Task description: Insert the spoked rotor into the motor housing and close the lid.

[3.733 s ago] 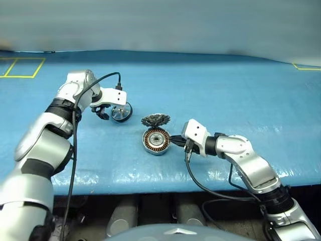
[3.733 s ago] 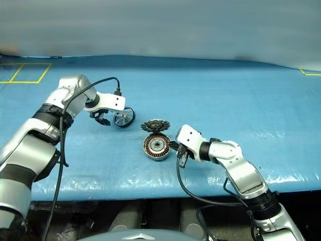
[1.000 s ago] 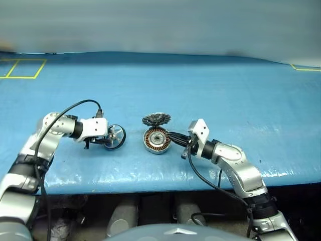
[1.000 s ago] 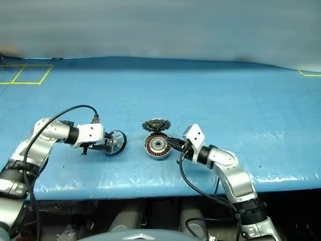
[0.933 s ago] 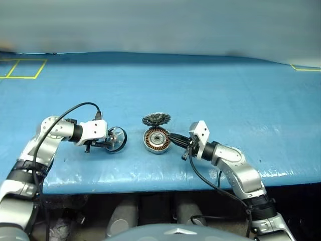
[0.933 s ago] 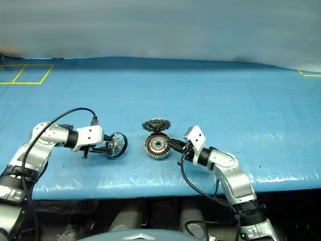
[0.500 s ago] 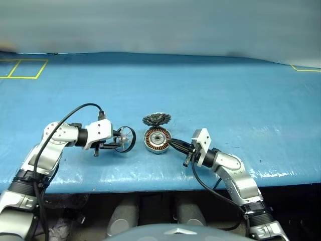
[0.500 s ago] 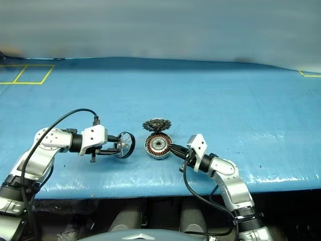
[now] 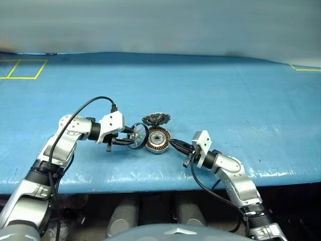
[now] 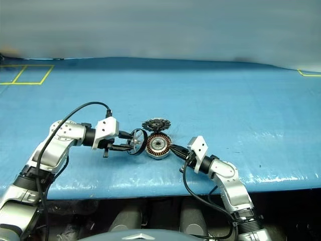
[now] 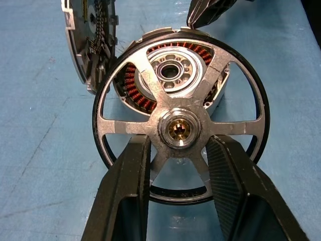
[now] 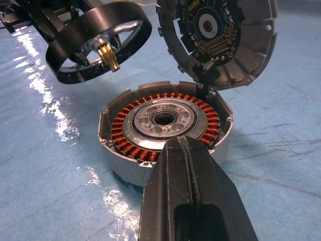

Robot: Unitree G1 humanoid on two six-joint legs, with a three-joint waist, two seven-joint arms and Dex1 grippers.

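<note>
The motor housing (image 9: 157,140) lies open on the blue table, copper windings (image 12: 131,147) ringing its silver centre. Its lid (image 9: 156,119) stands tilted up at the far rim, ribbed dark face toward me. My left gripper (image 9: 131,138) is shut on the spoked rotor (image 11: 180,128), one finger (image 11: 128,191) on each side of the hub. It holds the wheel upright, just off the table, at the housing's left edge. My right gripper (image 12: 183,145) is shut on nothing, tips resting at the housing's right rim.
Yellow tape squares (image 9: 20,68) mark the blue table cover at the far left. The table's front edge (image 9: 150,181) runs close below both arms. A black cable (image 9: 90,103) loops over the left wrist.
The left gripper has carried the rotor to the right, from well clear of the housing to right beside it, and slightly up. The right gripper has stayed at the housing's right rim.
</note>
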